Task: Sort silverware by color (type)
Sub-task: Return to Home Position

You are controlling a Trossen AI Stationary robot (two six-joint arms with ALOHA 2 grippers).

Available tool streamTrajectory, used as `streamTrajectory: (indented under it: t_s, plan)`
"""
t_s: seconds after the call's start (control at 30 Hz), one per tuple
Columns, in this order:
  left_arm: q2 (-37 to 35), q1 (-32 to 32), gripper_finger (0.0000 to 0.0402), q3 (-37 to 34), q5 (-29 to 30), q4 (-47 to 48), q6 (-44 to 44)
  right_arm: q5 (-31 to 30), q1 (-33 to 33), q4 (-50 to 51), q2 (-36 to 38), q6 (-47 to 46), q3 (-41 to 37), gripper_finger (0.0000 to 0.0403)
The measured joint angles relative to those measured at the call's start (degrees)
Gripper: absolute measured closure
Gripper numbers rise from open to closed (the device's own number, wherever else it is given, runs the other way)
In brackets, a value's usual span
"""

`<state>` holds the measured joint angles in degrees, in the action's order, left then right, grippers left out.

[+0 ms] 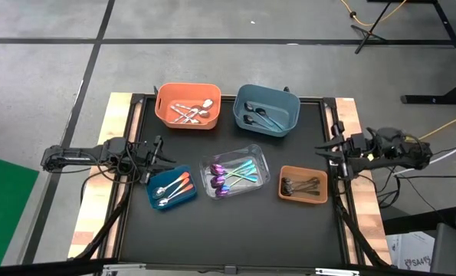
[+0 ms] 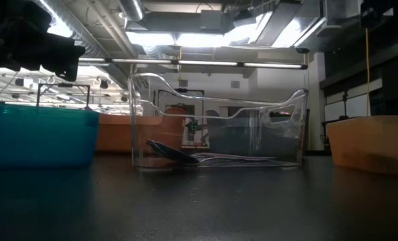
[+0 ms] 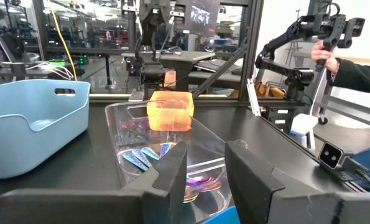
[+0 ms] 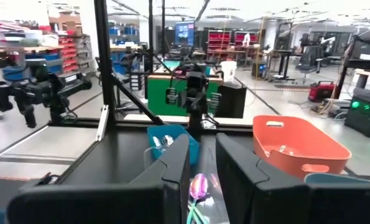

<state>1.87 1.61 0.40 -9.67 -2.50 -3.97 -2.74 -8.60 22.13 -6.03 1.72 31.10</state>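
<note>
The silverware lies sorted in five bins. Plain silver pieces (image 1: 191,113) are in the orange bin (image 1: 166,107), dark spoons (image 1: 257,116) in the blue-grey bin (image 1: 289,107), and iridescent spoons (image 1: 229,175) in the clear bin (image 1: 260,162). Orange-handled pieces (image 1: 174,186) fill the small teal bin (image 1: 188,195); dark forks (image 1: 300,185) fill the brown bin (image 1: 289,170). My left gripper (image 1: 165,159) hovers level at the table's left side, open and empty (image 3: 206,163). My right gripper (image 1: 325,149) hovers level at the right side, its fingers a little apart, empty (image 4: 202,163).
The bins stand on a black mat (image 1: 235,230) with bare room along its near edge. In the low view the clear bin (image 2: 215,127) stands in the middle, the teal bin (image 2: 38,134) to its left, the brown bin (image 2: 372,140) to its right. A person's sleeve (image 3: 359,74) shows beyond the table.
</note>
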Motion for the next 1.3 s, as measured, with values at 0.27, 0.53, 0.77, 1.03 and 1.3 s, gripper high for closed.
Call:
streamTrajectory:
  t_s: [0.27, 0.53, 0.77, 1.03, 1.3]
  plan:
    - [0.0, 0.0, 0.0298, 0.0, 0.0, 0.0, 0.0, -0.8, 0.0, -1.0, 5.9, -0.4, -6.2, 0.0333]
    - [0.0, 0.0, 0.0298, 0.0, 0.0, 0.0, 0.0, -4.4, 0.0, -2.8, 5.8, -0.4, -10.5, 0.0333]
    - [0.0, 0.0, 0.0298, 0.0, 0.0, 0.0, 0.0, -4.2, 0.0, -13.3, 5.8, -0.1, -17.7, 0.0333]
    - [0.0, 0.0, 0.0298, 0.0, 0.0, 0.0, 0.0, -4.5, 0.0, -28.1, 5.8, 1.9, -27.1, 0.0333]
    - [0.0, 0.0, 0.0298, 0.0, 0.0, 0.0, 0.0, -12.3, 0.0, -34.1, 5.8, 6.6, -30.7, 0.0333]
